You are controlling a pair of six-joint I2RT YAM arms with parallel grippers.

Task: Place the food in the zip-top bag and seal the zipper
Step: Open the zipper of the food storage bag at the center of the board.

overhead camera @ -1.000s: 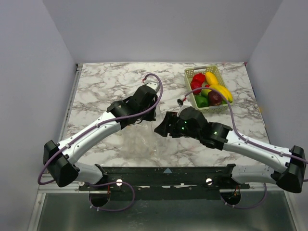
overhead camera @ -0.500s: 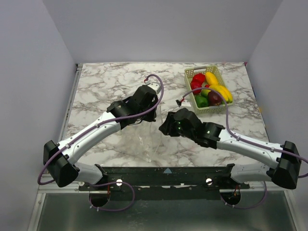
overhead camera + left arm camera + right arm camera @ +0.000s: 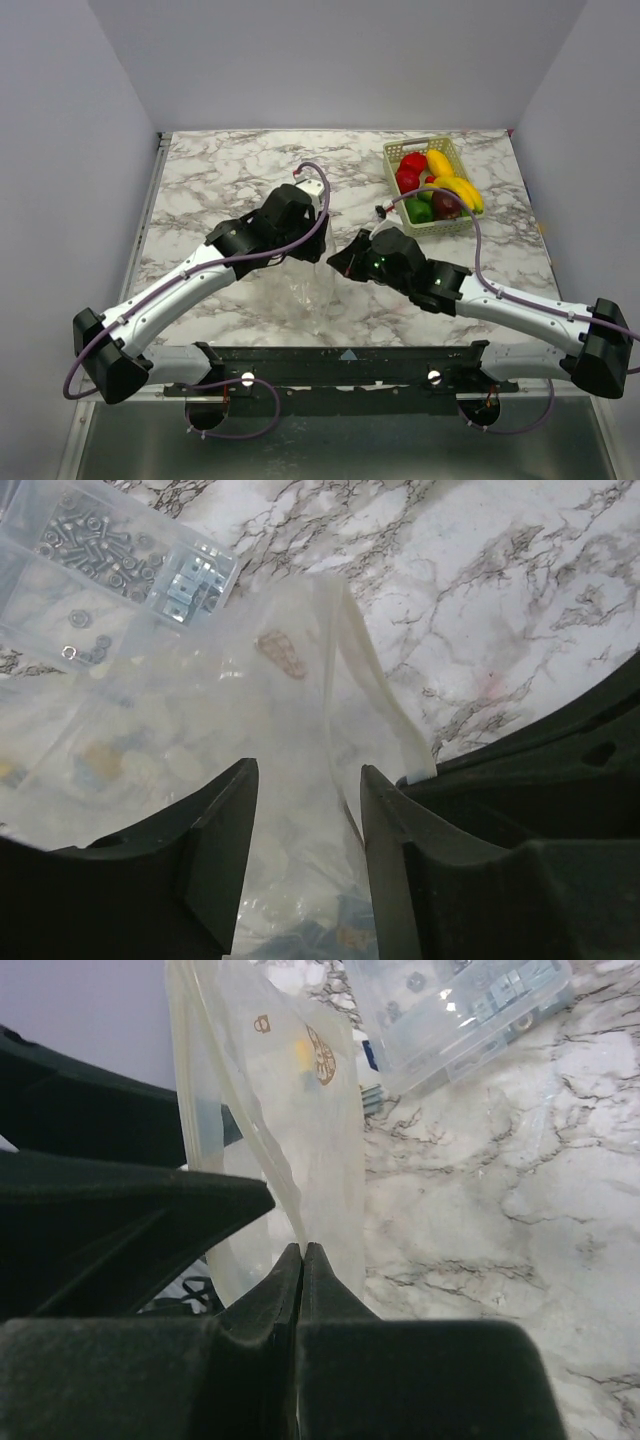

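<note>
The zip-top bag [image 3: 300, 700] is clear and crinkly and stands up off the marble between my two grippers, faintly visible from above [image 3: 310, 295]. My right gripper [image 3: 302, 1248] is shut on the bag's upper edge [image 3: 290, 1110], pinching a thin fold; from above it sits mid-table [image 3: 337, 263]. My left gripper [image 3: 308, 770] is open, its jaws on either side of the bag film without pinching it; its place in the top view [image 3: 303, 250] is just left of the right one. A thicker whitish strip [image 3: 375, 695], likely the zipper, runs along the bag's edge. The food [image 3: 432, 185], red, yellow, green and maroon, lies in the basket at the back right.
The pale green mesh basket [image 3: 452, 225] stands near the table's right rear. A clear compartment box of screws [image 3: 110, 570] lies on the marble just beyond the bag, also seen from the right wrist [image 3: 460, 1005]. The two arms crowd close together mid-table.
My left gripper has opened and released the bag, and the arm has shifted slightly. My right gripper has moved in toward the bag and closed on its edge.
</note>
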